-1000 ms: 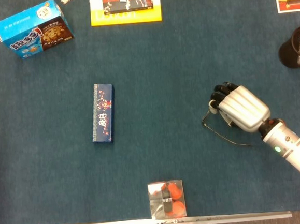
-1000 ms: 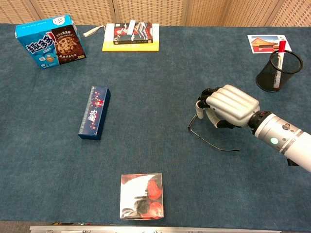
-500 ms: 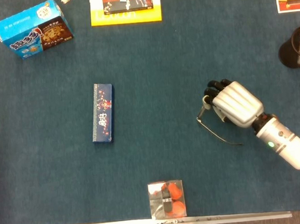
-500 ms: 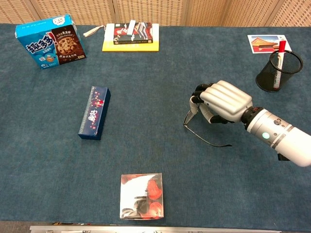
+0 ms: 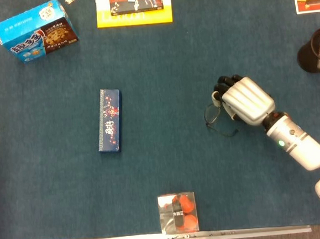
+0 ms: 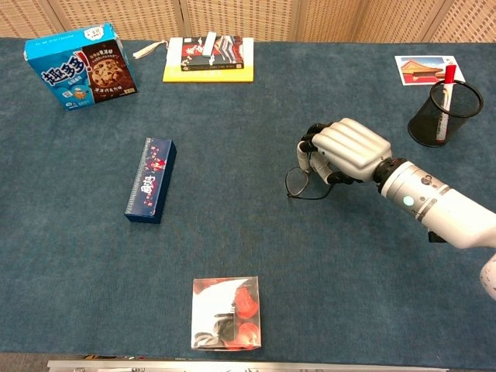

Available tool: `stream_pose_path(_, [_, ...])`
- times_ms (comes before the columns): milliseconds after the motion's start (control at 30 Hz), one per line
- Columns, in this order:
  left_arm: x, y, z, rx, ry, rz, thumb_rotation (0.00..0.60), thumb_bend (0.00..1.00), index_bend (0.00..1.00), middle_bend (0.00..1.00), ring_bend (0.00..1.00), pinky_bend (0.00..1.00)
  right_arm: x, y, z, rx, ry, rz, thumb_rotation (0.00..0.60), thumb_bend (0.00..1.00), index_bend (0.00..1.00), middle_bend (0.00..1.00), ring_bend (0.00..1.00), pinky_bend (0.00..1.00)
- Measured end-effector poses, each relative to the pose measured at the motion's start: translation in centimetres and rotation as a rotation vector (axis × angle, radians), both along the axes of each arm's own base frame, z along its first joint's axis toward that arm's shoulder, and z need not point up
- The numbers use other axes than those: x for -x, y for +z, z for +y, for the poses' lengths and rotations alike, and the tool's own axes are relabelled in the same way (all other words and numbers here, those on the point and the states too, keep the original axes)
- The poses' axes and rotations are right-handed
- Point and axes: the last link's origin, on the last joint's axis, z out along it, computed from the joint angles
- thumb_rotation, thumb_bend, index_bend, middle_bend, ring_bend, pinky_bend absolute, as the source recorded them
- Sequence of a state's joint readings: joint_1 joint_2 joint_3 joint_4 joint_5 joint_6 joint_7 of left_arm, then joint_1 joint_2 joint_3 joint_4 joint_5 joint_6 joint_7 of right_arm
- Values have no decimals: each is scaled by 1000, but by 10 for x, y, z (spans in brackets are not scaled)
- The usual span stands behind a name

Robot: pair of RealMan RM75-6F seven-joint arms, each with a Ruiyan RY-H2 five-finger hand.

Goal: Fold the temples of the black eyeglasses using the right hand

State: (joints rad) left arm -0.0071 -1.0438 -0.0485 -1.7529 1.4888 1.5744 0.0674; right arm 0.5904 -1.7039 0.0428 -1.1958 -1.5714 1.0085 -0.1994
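Observation:
The black eyeglasses (image 5: 212, 116) (image 6: 299, 184) lie on the blue tablecloth right of centre, one round lens showing left of the hand. My right hand (image 5: 245, 100) (image 6: 346, 149) is palm-down over their right part, its pale fingertips (image 5: 223, 83) curled onto the frame and gripping it. A short piece of temple shows under the hand, sticking out from the frame to the right. The rest of the glasses is hidden beneath the palm. My left hand is in neither view.
A narrow dark blue box (image 5: 109, 120) lies to the left. A clear box of orange items (image 5: 178, 212) sits near the front edge. A black mesh pen cup (image 6: 441, 113) and a postcard (image 6: 424, 67) are at the far right. A cookie box (image 5: 35, 30) and a yellow book (image 5: 133, 6) lie at the back.
My right hand moved left and slightly back, carrying the glasses. The long temple that stuck out toward the lower right still sticks out from the frame, but looks shorter.

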Motion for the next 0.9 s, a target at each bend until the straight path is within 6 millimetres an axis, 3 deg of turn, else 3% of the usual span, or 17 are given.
stream_pose_path(267, [0, 0, 0, 0, 1, -1, 600, 0, 444, 360, 309, 348, -14, 3, -8, 18, 26, -38, 600, 758, 503, 433, 251, 383])
stream_pose_path(533, [0, 0, 0, 1, 0, -1, 600, 0, 446, 361, 309, 348, -35, 21, -6, 61, 91, -104, 600, 757, 503, 438, 251, 383])
stream_pose_path(900, [0, -1, 0, 6, 3, 4, 600, 0, 447, 361, 309, 348, -33, 33, -3, 85, 106, -90, 600, 757, 503, 438, 251, 383])
